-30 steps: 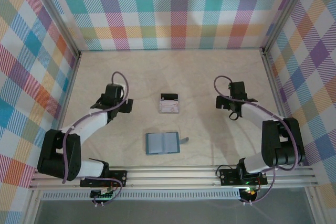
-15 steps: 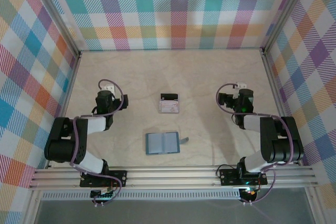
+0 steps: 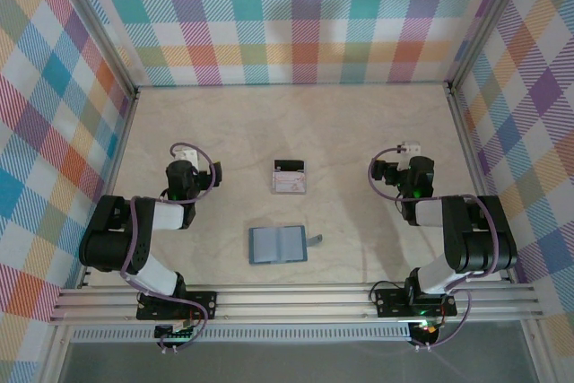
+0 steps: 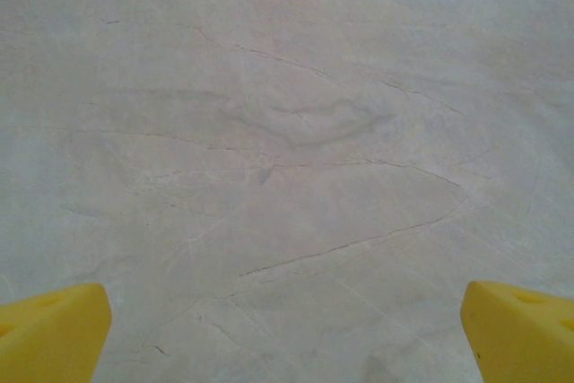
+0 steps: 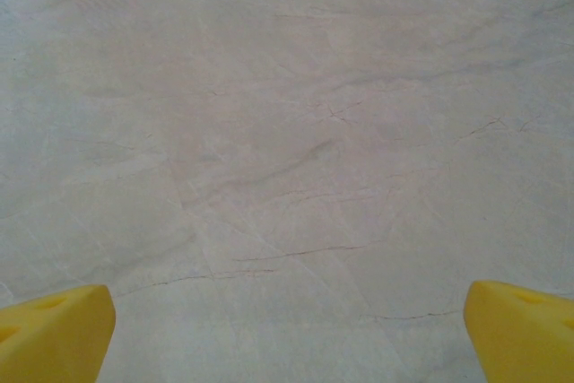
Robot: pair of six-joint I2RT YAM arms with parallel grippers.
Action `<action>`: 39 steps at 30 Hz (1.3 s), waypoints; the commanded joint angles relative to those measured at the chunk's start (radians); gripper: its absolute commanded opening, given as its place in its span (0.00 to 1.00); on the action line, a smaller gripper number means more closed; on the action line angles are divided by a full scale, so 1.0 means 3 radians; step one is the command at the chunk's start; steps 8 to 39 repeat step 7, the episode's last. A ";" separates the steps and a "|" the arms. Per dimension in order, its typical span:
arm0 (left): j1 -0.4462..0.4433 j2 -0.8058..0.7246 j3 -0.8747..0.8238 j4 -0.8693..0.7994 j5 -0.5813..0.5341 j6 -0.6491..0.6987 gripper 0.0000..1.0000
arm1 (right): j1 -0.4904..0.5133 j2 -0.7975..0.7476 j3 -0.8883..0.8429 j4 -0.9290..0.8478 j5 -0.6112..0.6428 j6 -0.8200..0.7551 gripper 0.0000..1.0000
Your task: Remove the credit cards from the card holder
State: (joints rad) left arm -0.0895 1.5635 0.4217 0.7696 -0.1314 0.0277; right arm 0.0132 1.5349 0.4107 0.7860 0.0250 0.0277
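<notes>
One small pile of credit cards (image 3: pixel 290 178) lies mid-table, just beyond the card holder (image 3: pixel 278 244). The holder is spread flat nearer the arms, slate-blue inside up, clasp tab to the right, and clear of the pile. Its pockets look emptied, so the job seems finished, which would explain both arms folded close to their bases. The left gripper (image 3: pixel 184 161) and right gripper (image 3: pixel 413 157) hang over bare table (image 3: pixel 359 123), their yellow fingertips (image 4: pixel 54 329) spread wide and grasping nothing. The surface is pale and marble-veined, and bright plaid walls (image 3: pixel 305 15) enclose it on three sides.
</notes>
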 commanded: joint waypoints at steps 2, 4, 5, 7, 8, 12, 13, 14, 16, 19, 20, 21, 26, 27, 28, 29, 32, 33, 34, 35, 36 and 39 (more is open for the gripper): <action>0.0042 0.0001 0.0001 0.0103 0.0084 0.0018 1.00 | -0.0013 0.0005 0.0006 0.0140 -0.0061 -0.0051 1.00; 0.0043 -0.0001 0.0003 0.0106 0.0085 0.0018 1.00 | -0.0009 0.0007 0.0012 0.0130 -0.0067 -0.0046 1.00; 0.0042 -0.0001 0.0001 0.0104 0.0084 0.0015 1.00 | -0.0012 0.0008 0.0017 0.0126 -0.0071 -0.0041 1.00; 0.0041 -0.0001 0.0000 0.0104 0.0085 0.0018 1.00 | -0.0012 -0.0017 -0.0016 0.0160 -0.0069 -0.0050 1.00; 0.0041 -0.0001 0.0000 0.0104 0.0085 0.0018 1.00 | -0.0012 -0.0017 -0.0016 0.0160 -0.0069 -0.0050 1.00; 0.0041 -0.0001 0.0000 0.0104 0.0085 0.0018 1.00 | -0.0012 -0.0017 -0.0016 0.0160 -0.0069 -0.0050 1.00; 0.0041 -0.0001 0.0000 0.0104 0.0085 0.0018 1.00 | -0.0012 -0.0017 -0.0016 0.0160 -0.0069 -0.0050 1.00; 0.0041 -0.0001 0.0000 0.0104 0.0085 0.0018 1.00 | -0.0012 -0.0017 -0.0016 0.0160 -0.0069 -0.0050 1.00; 0.0041 -0.0001 0.0000 0.0104 0.0085 0.0018 1.00 | -0.0012 -0.0017 -0.0016 0.0160 -0.0069 -0.0050 1.00; 0.0041 -0.0001 0.0000 0.0104 0.0085 0.0018 1.00 | -0.0012 -0.0017 -0.0016 0.0160 -0.0069 -0.0050 1.00; 0.0041 -0.0001 0.0000 0.0104 0.0085 0.0018 1.00 | -0.0012 -0.0017 -0.0016 0.0160 -0.0069 -0.0050 1.00; 0.0041 -0.0001 0.0000 0.0104 0.0085 0.0018 1.00 | -0.0012 -0.0017 -0.0016 0.0160 -0.0069 -0.0050 1.00; 0.0041 -0.0001 0.0000 0.0104 0.0085 0.0018 1.00 | -0.0012 -0.0017 -0.0016 0.0160 -0.0069 -0.0050 1.00; 0.0041 -0.0001 0.0000 0.0104 0.0085 0.0018 1.00 | -0.0012 -0.0017 -0.0016 0.0160 -0.0069 -0.0050 1.00; 0.0041 -0.0001 0.0000 0.0104 0.0085 0.0018 1.00 | -0.0012 -0.0017 -0.0016 0.0160 -0.0069 -0.0050 1.00; 0.0041 -0.0001 0.0000 0.0104 0.0085 0.0018 1.00 | -0.0012 -0.0017 -0.0016 0.0160 -0.0069 -0.0050 1.00; 0.0041 -0.0001 0.0000 0.0104 0.0085 0.0018 1.00 | -0.0012 -0.0017 -0.0016 0.0160 -0.0069 -0.0050 1.00; 0.0041 -0.0001 0.0000 0.0104 0.0085 0.0018 1.00 | -0.0012 -0.0017 -0.0016 0.0160 -0.0069 -0.0050 1.00; 0.0041 -0.0001 0.0000 0.0104 0.0085 0.0018 1.00 | -0.0012 -0.0017 -0.0016 0.0160 -0.0069 -0.0050 1.00; 0.0041 -0.0001 0.0000 0.0104 0.0085 0.0018 1.00 | -0.0012 -0.0017 -0.0016 0.0160 -0.0069 -0.0050 1.00; 0.0041 -0.0001 0.0000 0.0104 0.0085 0.0018 1.00 | -0.0012 -0.0017 -0.0016 0.0160 -0.0069 -0.0050 1.00; 0.0041 -0.0001 0.0000 0.0104 0.0085 0.0018 1.00 | -0.0012 -0.0017 -0.0016 0.0160 -0.0069 -0.0050 1.00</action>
